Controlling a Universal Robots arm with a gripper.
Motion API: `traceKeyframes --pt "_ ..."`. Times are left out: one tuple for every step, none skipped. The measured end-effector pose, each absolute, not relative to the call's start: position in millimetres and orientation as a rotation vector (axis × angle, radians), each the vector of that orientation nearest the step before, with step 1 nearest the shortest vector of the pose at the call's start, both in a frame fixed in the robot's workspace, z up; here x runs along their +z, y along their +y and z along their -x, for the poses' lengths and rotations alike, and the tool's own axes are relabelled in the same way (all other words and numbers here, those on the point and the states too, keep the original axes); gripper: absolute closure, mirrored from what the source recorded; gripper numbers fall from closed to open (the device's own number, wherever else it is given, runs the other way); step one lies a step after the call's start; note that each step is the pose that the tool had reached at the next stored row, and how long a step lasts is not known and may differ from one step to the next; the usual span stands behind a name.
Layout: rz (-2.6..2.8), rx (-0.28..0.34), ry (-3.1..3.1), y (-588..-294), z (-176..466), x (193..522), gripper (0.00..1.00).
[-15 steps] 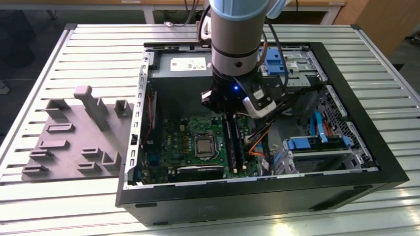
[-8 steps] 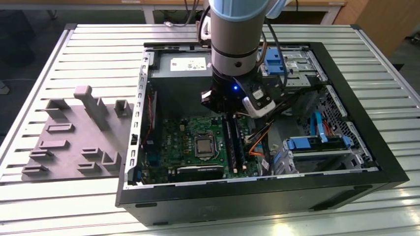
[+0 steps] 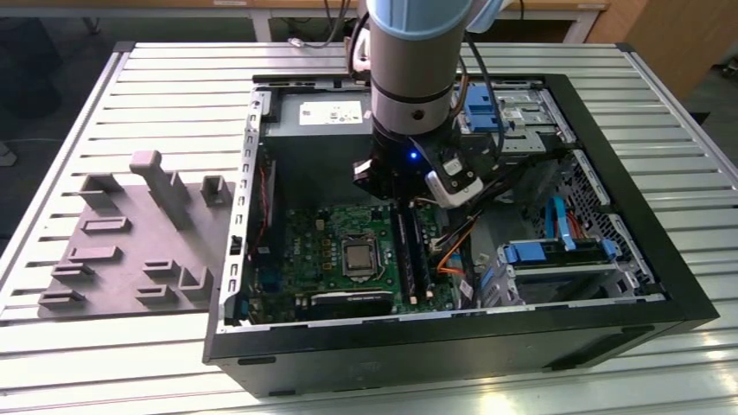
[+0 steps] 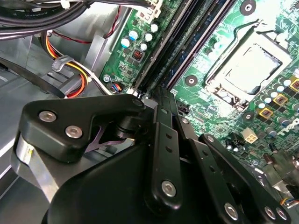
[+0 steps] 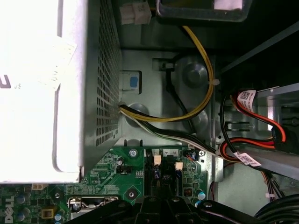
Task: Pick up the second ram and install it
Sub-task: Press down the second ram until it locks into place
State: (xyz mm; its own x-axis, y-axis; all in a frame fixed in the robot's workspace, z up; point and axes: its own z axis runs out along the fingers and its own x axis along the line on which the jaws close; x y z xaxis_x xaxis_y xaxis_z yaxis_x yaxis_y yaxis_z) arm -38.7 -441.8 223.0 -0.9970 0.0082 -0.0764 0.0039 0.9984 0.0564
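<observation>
the arm (image 3: pixel 410 78) reaches down into the open computer case (image 3: pixel 645 294), which lies on its side on the slatted metal bench (image 3: pixel 173 65); the pincer (image 3: pixel 398 201) hangs low over the far end of the long black memory slots (image 3: pixel 410 255) on the green motherboard (image 3: pixel 317 251), so the work looks to be in its install stage rather than its pick-up stage, though that is a judgement; in the second wrist view the black linkage of the pincer (image 4: pixel 161 100) is drawn close together and points straight at the slots (image 4: pixel 187 42), but whether it has hold of the second ram i cannot tell, as no stick shows clearly between the tips; nor can i tell whether the second ram already sits in one of the slots, since the sticks and the ridged slots look alike from here; the processor socket (image 3: pixel 359 257) lies just beside the slots, well clear of the pincer; on the exterior view's left a grey plastic fixture (image 3: pixel 127 242) with blocks and posts rests on the bench beside the case; past the bench there is a wooden wall panel (image 3: pixel 680 35) and a dark floor; smaller things crowd the case: blue drive brackets (image 3: pixel 542 252) and orange cables (image 3: pixel 452 259) near the slots.
</observation>
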Motion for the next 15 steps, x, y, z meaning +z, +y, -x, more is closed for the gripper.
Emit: traceKeyframes --pt "-0.009 0.086 3.064 -441.8 38.7 222.9 0.89" --pt "-0.009 0.087 3.064 -441.7 38.7 222.5 0.89" --pt "-0.009 0.086 3.063 -441.6 38.7 221.8 0.89" --pt "-0.009 0.086 3.064 -441.6 38.7 221.1 0.89" --pt "-0.009 0.086 3.064 -441.6 38.7 220.6 0.89" --pt "-0.009 0.086 3.064 -441.6 38.7 220.6 0.89" --pt "-0.009 0.085 3.064 -441.6 38.7 220.6 0.89" --pt "-0.009 0.085 3.064 -441.6 38.7 220.4 0.89" --pt "-0.009 0.086 3.064 -441.6 38.7 219.7 0.89" --pt "-0.009 0.085 3.064 -441.6 38.7 219.0 0.89" --pt "-0.009 0.085 3.064 -441.6 38.7 218.4 0.89" --pt "-0.009 0.085 3.064 -441.6 38.7 218.2 0.89" --pt "-0.009 0.085 3.064 -441.6 38.7 218.1 0.89" --pt "-0.009 0.085 3.064 -441.6 38.7 218.1 0.89" --pt "-0.009 0.086 3.064 -441.6 38.7 217.9 0.89"
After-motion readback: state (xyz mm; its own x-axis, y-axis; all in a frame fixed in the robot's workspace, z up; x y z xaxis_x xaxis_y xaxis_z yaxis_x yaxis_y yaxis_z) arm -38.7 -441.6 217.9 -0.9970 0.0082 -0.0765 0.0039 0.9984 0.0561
